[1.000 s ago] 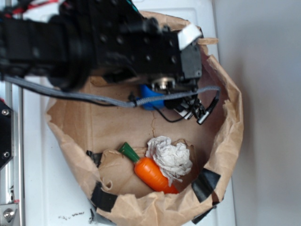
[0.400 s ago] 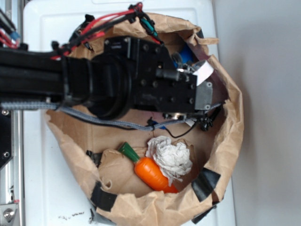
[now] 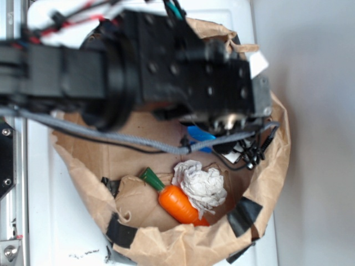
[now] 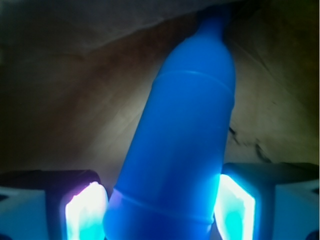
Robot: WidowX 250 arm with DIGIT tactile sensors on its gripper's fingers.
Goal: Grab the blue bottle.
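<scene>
- In the wrist view, the hand (image 4: 162, 202) was seen with its two pads (image 4: 85, 212) at the lower left and lower right of the frame, the base of the blue bottle (image 4: 182, 145) lying between them.
- The right pad appeared to be touching the bottle's side; at the left pad a thin gap could not be ruled out, so a firm clamp could not be told from these views, though the hand was closed down to roughly the bottle's width.
- The step in hand was judged to be the grasp itself: the bottle had been straddled, and the squeeze was either just made or about to be completed.
- The next move was judged to call for a full closing of the pads on the body, then a straight lift clear of the paper walls.
- The bottle's body ran away from the hand toward the upper centre of the wrist frame, its narrow neck pointing at the paper bag (image 4: 75, 100).
- In the exterior view, only a sliver of the bottle (image 3: 201, 135) was seen under the black arm (image 3: 138, 72), at centre right, inside the bag (image 3: 83, 166).
- Lower in that frame, an orange carrot (image 3: 177, 202) and a crumpled white paper (image 3: 201, 185) were lying touching, apart from the bottle.
</scene>
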